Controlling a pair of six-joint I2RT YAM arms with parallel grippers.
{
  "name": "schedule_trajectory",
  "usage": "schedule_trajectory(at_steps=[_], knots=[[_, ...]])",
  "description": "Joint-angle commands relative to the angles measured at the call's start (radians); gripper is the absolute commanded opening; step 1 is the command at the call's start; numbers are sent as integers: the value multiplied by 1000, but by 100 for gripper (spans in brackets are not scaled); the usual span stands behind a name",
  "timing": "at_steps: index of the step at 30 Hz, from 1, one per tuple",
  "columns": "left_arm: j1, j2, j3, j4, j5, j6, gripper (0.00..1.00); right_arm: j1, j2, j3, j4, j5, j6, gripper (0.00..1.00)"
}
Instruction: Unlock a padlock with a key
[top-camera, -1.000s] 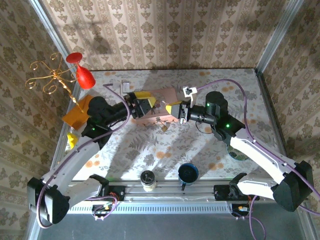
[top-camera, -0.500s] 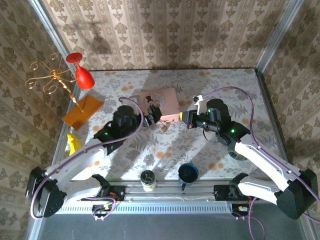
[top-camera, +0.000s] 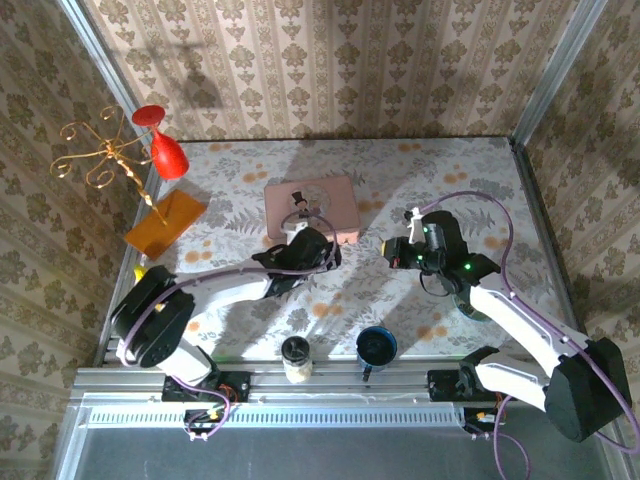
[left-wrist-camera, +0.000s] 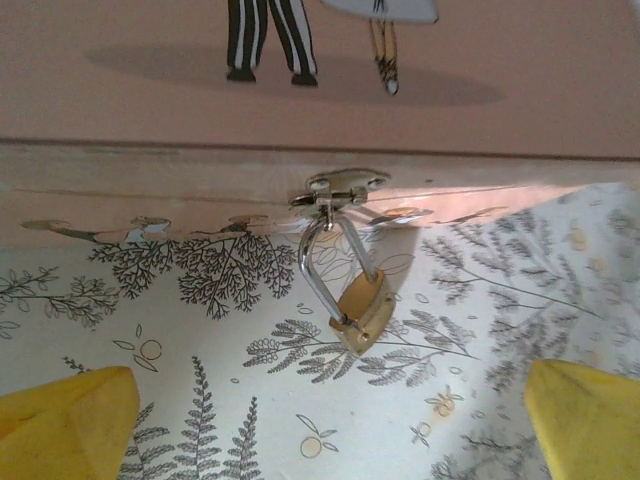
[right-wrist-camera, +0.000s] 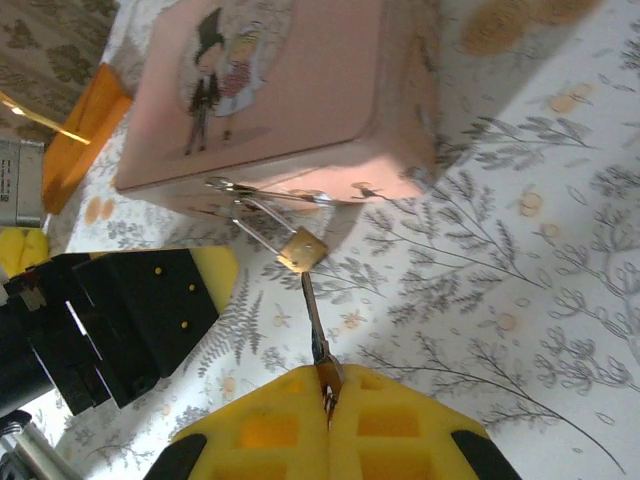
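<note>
Centrally on the patterned table (top-camera: 450, 170) sits a pink picture box (top-camera: 312, 207). Just below it, the left gripper (left-wrist-camera: 330, 420) faces the box, jaws spread wide and empty. The right gripper (right-wrist-camera: 328, 395) clamps a key (right-wrist-camera: 312, 315), its tip still short of the brass padlock (right-wrist-camera: 301, 248), which hangs from the box's hasp (left-wrist-camera: 340, 188), mid-frame in both wrist views.

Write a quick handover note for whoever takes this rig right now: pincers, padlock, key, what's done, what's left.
Left pincer: open, empty, facing the padlock.
Right pincer: shut on the key, blade aimed at the padlock's base.
Padlock: hooked through the hasp of the pink box, shackle closed.
Done: key gripped and lined up. Its tip is still short of the lock, not inserted.
Left: seat the key, turn it, free the shackle.
</note>
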Motion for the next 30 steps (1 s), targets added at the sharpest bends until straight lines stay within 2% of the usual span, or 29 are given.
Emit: schedule_trajectory(at_steps=[1,4,8,23,30], knots=[[-35,73,95,-69,-125,-50,100,-27,-26,-21,16,-41,14,0],[-53,148,175,-178,-214,-119,100,-41,-43,-27,10,-46,12,0],[-67,222,253,-260,-240,-131,100,-53,-61,-31,7,-49,8,0],[-72,245,274,-271,-247,-111,97,-66,-43,-34,59,-80,26,0],[-64,283,292,-260,-230,-106,90,-70,-48,-32,58,-84,24,0]])
